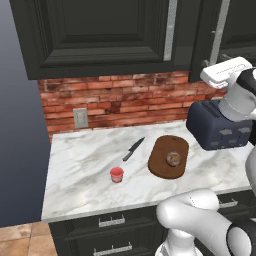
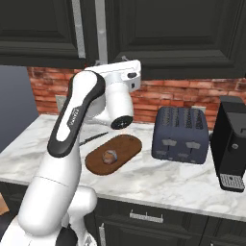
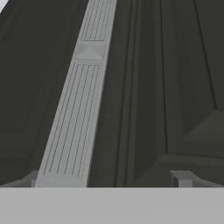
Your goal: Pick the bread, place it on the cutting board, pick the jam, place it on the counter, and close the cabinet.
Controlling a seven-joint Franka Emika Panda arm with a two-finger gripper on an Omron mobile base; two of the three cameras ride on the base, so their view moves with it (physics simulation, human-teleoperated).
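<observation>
Gripper (image 3: 109,179) pressed close against the cabinet (image 3: 166,87) door beside its long silver handle (image 3: 78,109); fingertips apart, grasping nothing.

Below, the bread (image 1: 174,159) sits on the cutting board (image 1: 162,165), and the jam (image 1: 116,174) stands on the counter (image 1: 85,160), near a knife (image 1: 133,148).

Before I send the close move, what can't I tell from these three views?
- Whether the cabinet is shut: the hand view sits tight against a door and its handle, and both base views cut the doors at the top edge.
- End effector state: just the two tips show at the hand view's bottom; but this I can tell: open and empty.
- Bread on the board: too small for detail.
- Jam: in the right base view the arm stands before that stretch of counter.
</observation>
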